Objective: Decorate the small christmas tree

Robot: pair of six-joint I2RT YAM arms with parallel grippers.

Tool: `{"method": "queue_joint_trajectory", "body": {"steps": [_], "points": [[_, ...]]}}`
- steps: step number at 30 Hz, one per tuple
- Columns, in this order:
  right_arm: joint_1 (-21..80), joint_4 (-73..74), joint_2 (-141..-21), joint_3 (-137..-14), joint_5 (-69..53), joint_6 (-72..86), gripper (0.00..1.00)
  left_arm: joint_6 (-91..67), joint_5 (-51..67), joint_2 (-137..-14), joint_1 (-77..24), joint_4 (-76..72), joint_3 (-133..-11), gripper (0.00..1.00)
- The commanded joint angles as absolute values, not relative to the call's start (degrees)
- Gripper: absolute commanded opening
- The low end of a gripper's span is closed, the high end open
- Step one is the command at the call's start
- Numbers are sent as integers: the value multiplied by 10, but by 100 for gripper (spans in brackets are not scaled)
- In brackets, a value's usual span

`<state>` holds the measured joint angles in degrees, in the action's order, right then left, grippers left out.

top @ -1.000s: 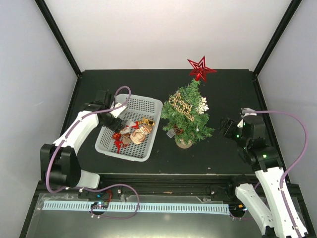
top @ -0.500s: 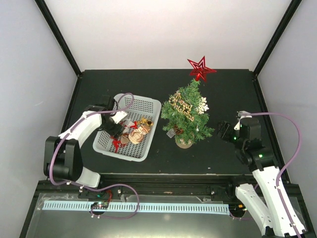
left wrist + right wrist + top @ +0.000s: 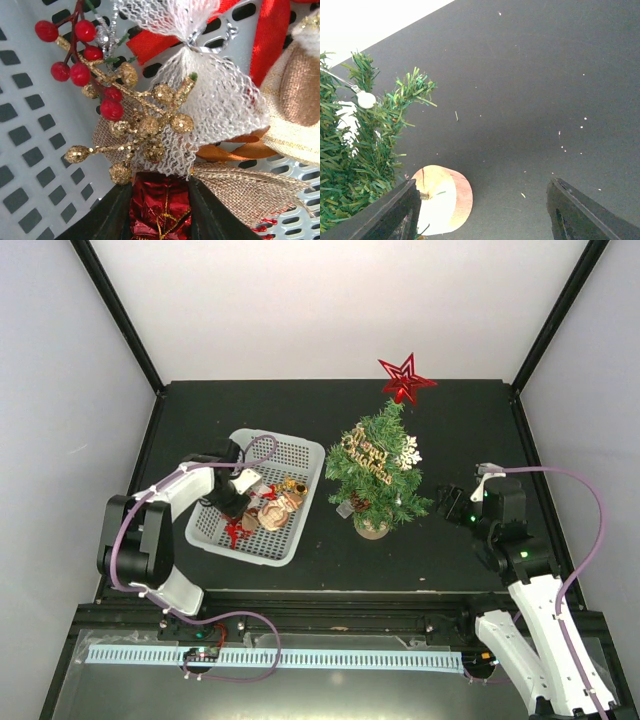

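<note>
The small christmas tree (image 3: pixel 378 475) stands mid-table on a round wooden base (image 3: pixel 442 197), topped by a red star (image 3: pixel 405 380), with a gold "Merry Christmas" sign and a white snowflake on it. My left gripper (image 3: pixel 235 502) is down in the white basket (image 3: pixel 295 455), shut on a red foil gift ornament (image 3: pixel 160 205) that fills the gap between both fingers. Gold glitter berries (image 3: pixel 145 125), red berries (image 3: pixel 75 50) and white netting (image 3: pixel 210 100) lie just ahead of it. My right gripper (image 3: pixel 447 505) hovers open just right of the tree's base, holding nothing.
Several more ornaments lie heaped in the basket, among them a burlap figure (image 3: pixel 295 100) and red ribbon. The basket sits left of the tree. Black posts and white walls frame the dark table (image 3: pixel 460 430).
My left gripper dropped into the basket's ornament pile and closed on the red foil ornament. The basket shifted slightly. The right gripper crept a little toward the tree.
</note>
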<state>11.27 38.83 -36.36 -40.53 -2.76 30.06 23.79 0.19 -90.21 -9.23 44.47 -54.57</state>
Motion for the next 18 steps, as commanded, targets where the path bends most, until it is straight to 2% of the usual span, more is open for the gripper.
{"method": "queue_joint_trajectory", "body": {"steps": [1, 5, 18], "points": [[117, 369, -358, -394, -39, 295, 70, 223, 3, -902, -98, 431, -557, 26], [116, 365, -362, -392, -43, 295, 70, 220, 5, -889, -98, 437, -568, 20], [117, 358, -362, -386, -47, 297, 70, 226, 28, -841, -98, 505, -623, 19]]}}
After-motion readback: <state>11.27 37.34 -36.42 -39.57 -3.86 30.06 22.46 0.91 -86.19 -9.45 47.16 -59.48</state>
